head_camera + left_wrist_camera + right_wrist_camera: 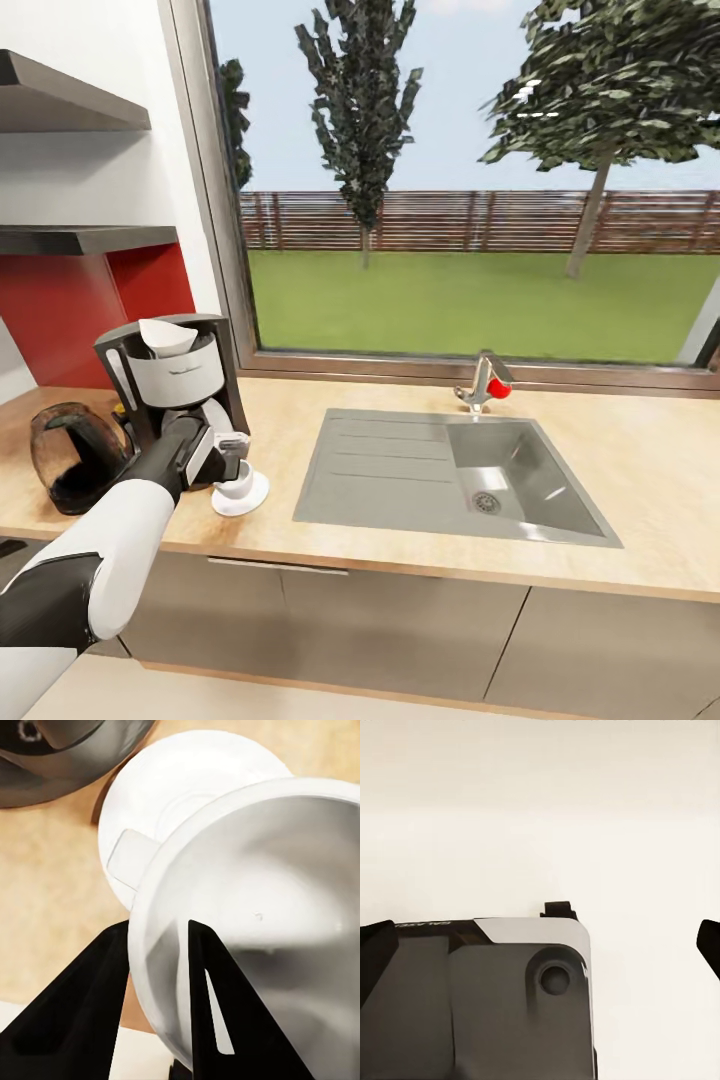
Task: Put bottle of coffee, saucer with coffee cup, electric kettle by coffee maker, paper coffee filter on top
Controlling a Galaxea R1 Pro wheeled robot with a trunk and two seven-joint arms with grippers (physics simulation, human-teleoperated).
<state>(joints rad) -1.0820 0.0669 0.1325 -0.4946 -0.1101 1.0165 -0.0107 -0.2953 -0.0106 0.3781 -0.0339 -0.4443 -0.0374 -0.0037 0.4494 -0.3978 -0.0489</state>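
The black and grey coffee maker (172,385) stands on the countertop (620,470) with a white paper filter (167,336) in its top. Left of it sits the dark electric kettle (75,455). To the coffee maker's right lies the white saucer (256,497) (187,784), and the white coffee cup (237,485) (255,900) is over it. I cannot tell whether the cup rests on the saucer. My left gripper (232,452) (159,967) is shut on the cup's wall, one black finger (217,1005) inside and one outside. My right gripper (544,937) is open, its fingers far apart.
A steel sink (455,475) with a red-knobbed faucet (485,381) is set into the counter on the right, below a large window. Two grey shelves (80,238) hang at upper left. A small yellow object (120,408) peeks out between kettle and coffee maker.
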